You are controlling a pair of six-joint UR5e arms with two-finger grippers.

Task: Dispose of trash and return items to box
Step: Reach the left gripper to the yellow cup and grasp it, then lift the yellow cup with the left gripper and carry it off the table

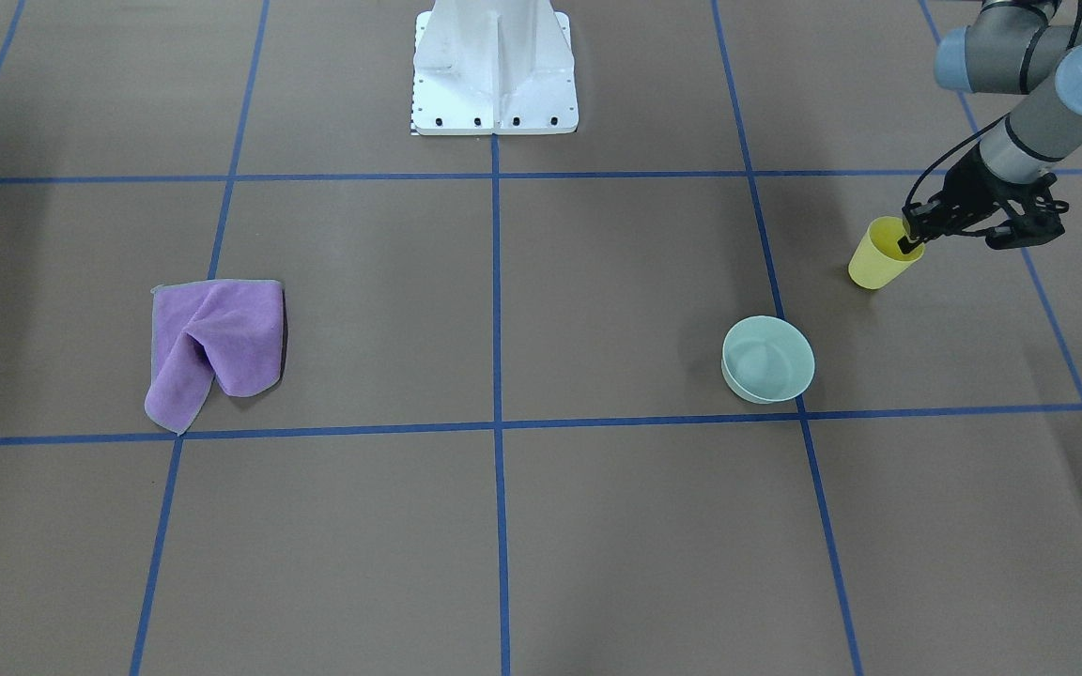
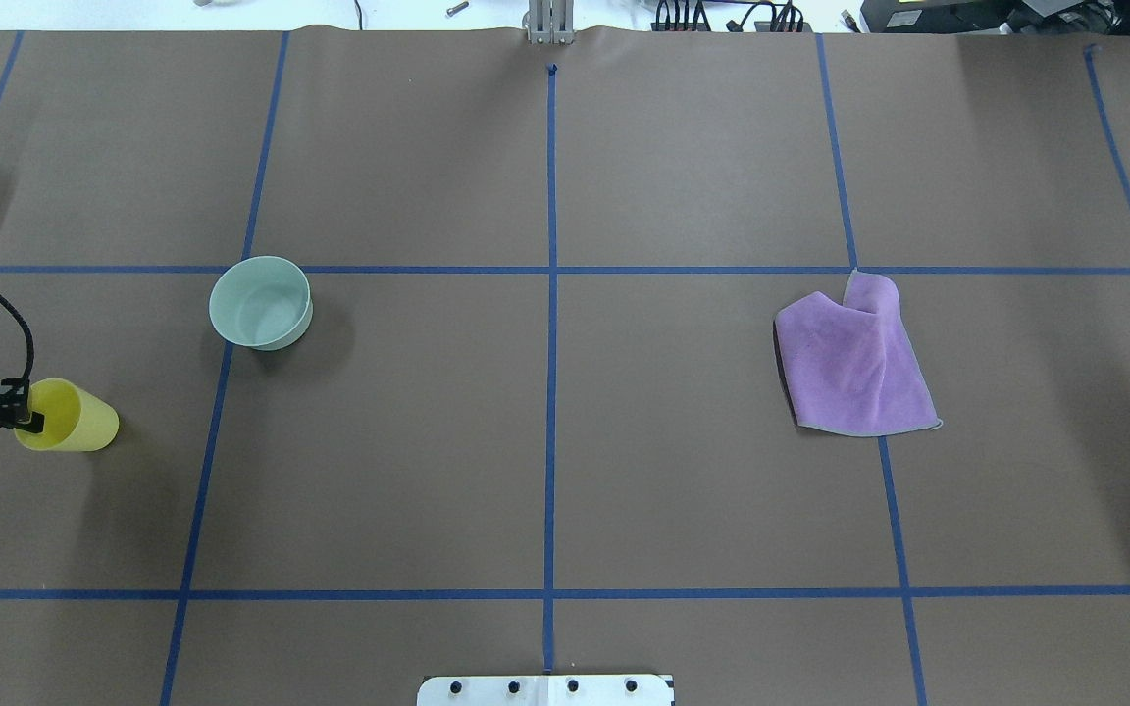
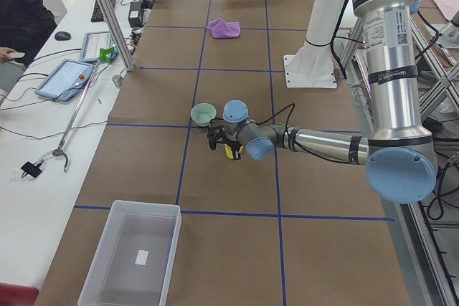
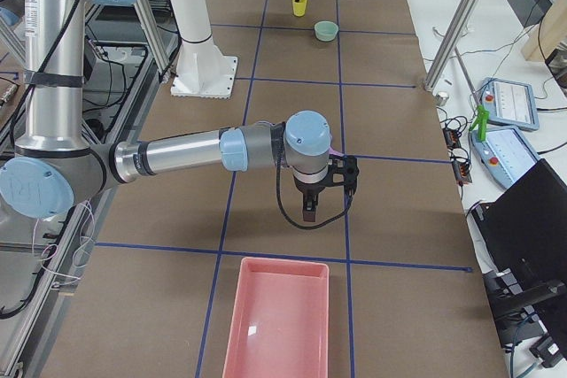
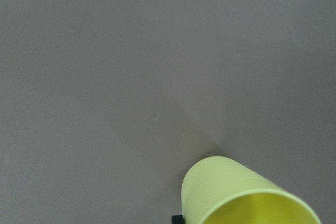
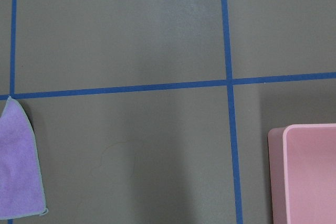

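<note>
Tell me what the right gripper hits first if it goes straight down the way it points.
Probably bare brown table paper, between the purple cloth and the pink plastic bin; depth is unclear.

Brown paper table [image 2: 722, 471], blue tape grid [image 2: 551, 294]; white side desk [image 3: 29, 155], 2 tablets [image 3: 64, 79], aluminium post [image 3: 107, 13].

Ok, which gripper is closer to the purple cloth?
Right. The right gripper hangs beside the purple cloth, between it and the pink tray. The left gripper is across the table, clamped on the yellow cup.
</note>
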